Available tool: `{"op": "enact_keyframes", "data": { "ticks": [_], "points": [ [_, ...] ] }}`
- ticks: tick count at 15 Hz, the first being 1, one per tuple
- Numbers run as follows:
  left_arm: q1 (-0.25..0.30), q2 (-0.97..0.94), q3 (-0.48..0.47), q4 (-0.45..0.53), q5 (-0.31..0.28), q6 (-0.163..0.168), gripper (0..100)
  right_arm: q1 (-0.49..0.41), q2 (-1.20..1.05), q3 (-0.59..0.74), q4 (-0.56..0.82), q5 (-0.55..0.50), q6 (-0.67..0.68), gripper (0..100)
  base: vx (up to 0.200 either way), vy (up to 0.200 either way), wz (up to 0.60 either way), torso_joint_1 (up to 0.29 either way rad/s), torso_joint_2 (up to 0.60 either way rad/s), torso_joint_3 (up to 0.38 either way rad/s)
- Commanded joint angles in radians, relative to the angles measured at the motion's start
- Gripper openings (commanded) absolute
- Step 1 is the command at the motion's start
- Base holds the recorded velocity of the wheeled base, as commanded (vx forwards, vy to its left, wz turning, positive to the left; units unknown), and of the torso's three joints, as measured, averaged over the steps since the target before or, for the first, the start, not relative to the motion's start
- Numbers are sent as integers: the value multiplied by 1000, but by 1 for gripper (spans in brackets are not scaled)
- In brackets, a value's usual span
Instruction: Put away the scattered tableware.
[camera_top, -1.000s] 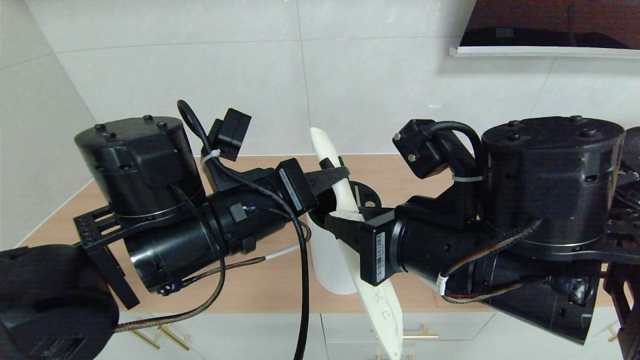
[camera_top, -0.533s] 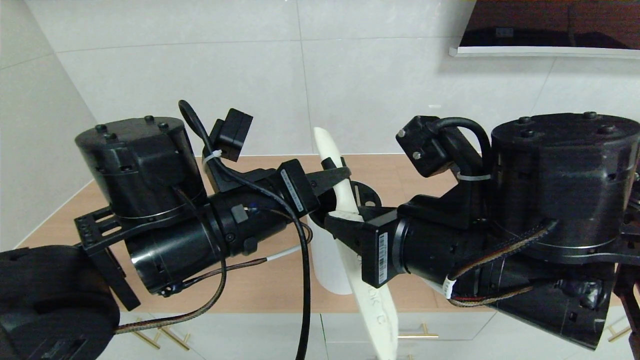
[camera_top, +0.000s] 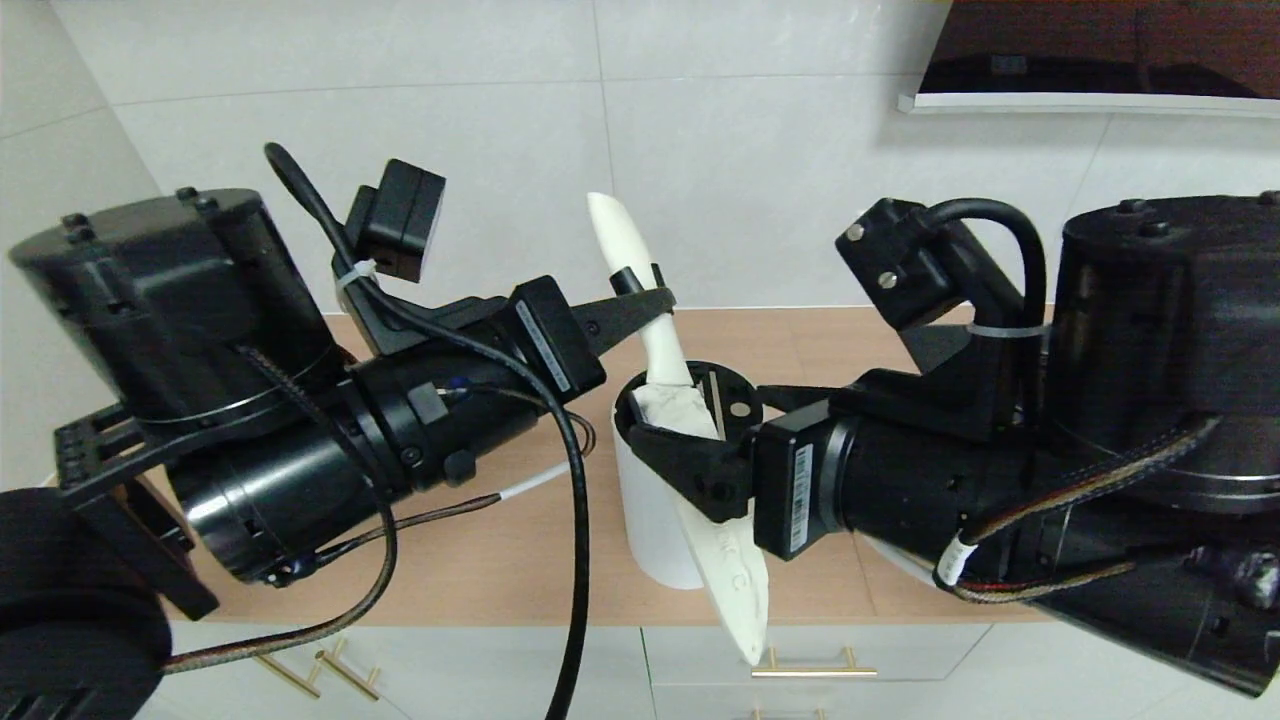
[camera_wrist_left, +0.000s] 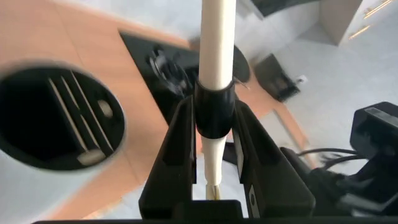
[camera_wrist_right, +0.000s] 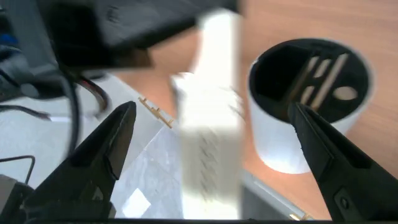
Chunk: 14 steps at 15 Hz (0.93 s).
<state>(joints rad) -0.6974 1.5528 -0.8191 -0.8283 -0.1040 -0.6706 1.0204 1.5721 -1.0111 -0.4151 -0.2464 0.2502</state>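
White knife (camera_top: 655, 350) gripped by left gripper (camera_wrist_left: 214, 121), right gripper (camera_wrist_right: 211, 112) spread beside slotted holder (camera_wrist_right: 280, 155)

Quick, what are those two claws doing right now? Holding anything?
Left gripper: closed on the handle of the white knife.
Right gripper: open, its fingers spread either side of the knife's blade, not gripping it.

The cream plastic knife has lettering on its blade; the white cylindrical holder (camera_top: 650, 520) is black inside; the wooden bench (camera_top: 500, 570) is light orange-brown.
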Motion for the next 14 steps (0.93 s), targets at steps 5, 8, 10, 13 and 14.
{"op": "enact_keyframes", "data": {
  "ticks": [5, 8, 10, 13, 14],
  "points": [
    [56, -48, -227, 181, 196, 163, 0, -229, -95, 14, 10, 22, -3, 100, 0, 0, 0, 0, 0, 0],
    [73, -28, -316, 250, 293, 210, 0, -260, -93, 23, 10, 22, -5, 100, 0, 0, 0, 0, 0, 0],
    [1, 33, -313, 225, 468, 332, 0, -263, -103, 42, 10, 18, -9, 100, 0, 0, 0, 0, 0, 0],
    [-60, 145, -313, 66, 636, 425, 0, -264, -98, 49, 9, 13, -12, 100, 0, 0, 0, 0, 0, 0],
    [-60, 145, -313, 66, 636, 425, 0, -264, -98, 49, 9, 13, -12, 100, 0, 0, 0, 0, 0, 0]
  ]
}}
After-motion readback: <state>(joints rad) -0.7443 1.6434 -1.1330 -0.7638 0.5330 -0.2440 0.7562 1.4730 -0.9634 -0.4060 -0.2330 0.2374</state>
